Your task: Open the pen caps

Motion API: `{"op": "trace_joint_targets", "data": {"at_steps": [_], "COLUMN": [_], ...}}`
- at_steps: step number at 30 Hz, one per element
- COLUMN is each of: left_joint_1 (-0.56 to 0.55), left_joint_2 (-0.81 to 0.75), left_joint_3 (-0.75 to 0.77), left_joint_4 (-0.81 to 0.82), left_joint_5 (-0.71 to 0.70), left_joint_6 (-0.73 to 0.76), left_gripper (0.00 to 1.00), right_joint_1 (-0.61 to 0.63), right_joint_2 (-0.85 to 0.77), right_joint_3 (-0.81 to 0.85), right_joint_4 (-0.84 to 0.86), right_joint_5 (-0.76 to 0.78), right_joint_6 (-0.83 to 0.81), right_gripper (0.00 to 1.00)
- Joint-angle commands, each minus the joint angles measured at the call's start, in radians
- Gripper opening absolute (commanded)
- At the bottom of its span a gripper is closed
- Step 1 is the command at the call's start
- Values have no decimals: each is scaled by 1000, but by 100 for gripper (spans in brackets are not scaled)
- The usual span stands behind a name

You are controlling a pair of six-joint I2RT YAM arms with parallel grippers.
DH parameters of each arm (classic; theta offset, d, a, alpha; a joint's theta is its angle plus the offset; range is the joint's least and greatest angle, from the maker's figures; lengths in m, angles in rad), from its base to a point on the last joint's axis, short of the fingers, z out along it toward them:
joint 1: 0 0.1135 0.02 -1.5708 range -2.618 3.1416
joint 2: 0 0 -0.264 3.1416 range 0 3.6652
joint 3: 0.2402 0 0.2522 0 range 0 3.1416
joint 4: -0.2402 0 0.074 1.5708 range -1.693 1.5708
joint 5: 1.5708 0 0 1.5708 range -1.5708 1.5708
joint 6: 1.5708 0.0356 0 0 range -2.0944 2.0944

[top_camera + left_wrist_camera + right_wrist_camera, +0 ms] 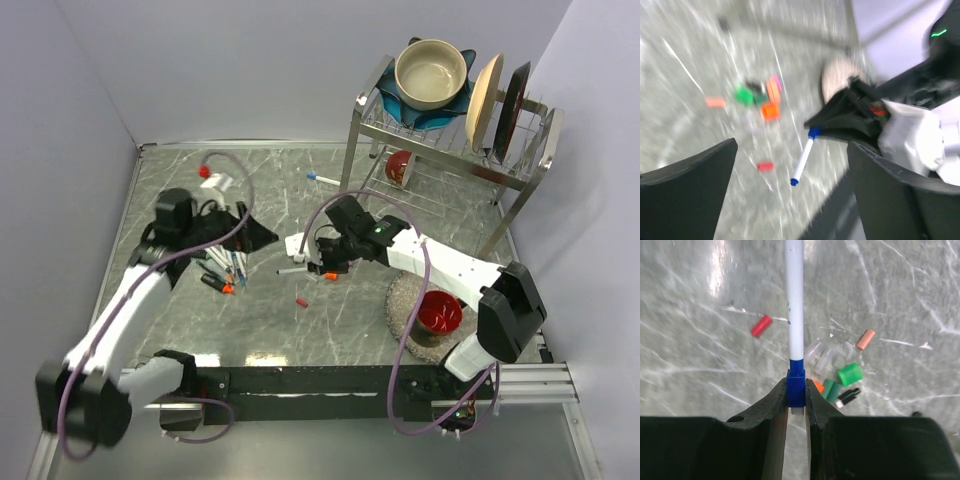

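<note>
My right gripper [796, 407] is shut on the blue end of a white marker [794, 300], which points straight away from it over the table. Below it lie loose pen caps: a red one [761, 325], a salmon one [866, 339], a green one [849, 374] and some clear ones [820, 354]. In the left wrist view the same marker [803, 161] hangs from the right gripper's tips, with a red cap [765, 166] and a blurred cluster of caps [765, 97] behind it. My left gripper [792, 200] is open and empty. In the top view it [262, 235] sits left of the right gripper [318, 262].
A heap of markers [222, 270] lies by the left arm. Another blue marker [322, 179] lies further back. A dish rack [440, 140] with a bowl and plates stands at the back right. A red bowl [438, 312] rests on a round mat.
</note>
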Motion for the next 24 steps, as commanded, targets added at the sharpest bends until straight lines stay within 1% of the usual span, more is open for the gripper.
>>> {"op": "trace_joint_targets", "data": {"at_steps": [1,2,3,4,5,6,7,8,9,10,11,13,17,23,24], "left_joint_1": [6,6,4,6,6,6,6,4,3,-1,-13,-33,-108,-163,-171], "left_joint_2": [-178,-199,-231,-244,-250,-261,-262,-264,-264,-262,-258,-248,-229,-195,-189], "left_joint_3": [-129,-154,-180,-209,-267,-297,-349,-369,-387,-410,-415,-412,-401,-392,-391], "left_joint_4": [261,296,331,380,474,536,587,633,714,737,753,750,732,712,705], "left_joint_5": [-207,-221,-227,-229,-220,-211,-199,-197,-195,-198,-206,-221,-280,-350,-384], "left_joint_6": [-175,-211,-247,-342,-388,-430,-521,-563,-597,-643,-653,-648,-633,-653,-657], "left_gripper": [99,99,99,99,99,99,99,99,99,99,99,99,99,99,98], "right_joint_1": [-79,-90,-100,-110,-120,-123,-125,-125,-127,-127,-125,-125,-125,-125,-125], "right_joint_2": [-49,-43,-35,-17,-7,0,8,11,14,22,25,34,37,39,40], "right_joint_3": [43,54,72,79,83,88,85,83,82,85,89,100,92,91,91], "right_joint_4": [55,55,55,55,55,58,75,83,92,94,88,62,80,92,95], "right_joint_5": [-148,-168,-187,-239,-257,-273,-295,-306,-315,-326,-347,-372,-372,-372,-369], "right_joint_6": [231,303,337,363,408,429,446,477,488,494,494,471,477,499,503], "right_gripper": [14,14,14,13,13,13,12,12,11,10,1,0,0,0,0]}}
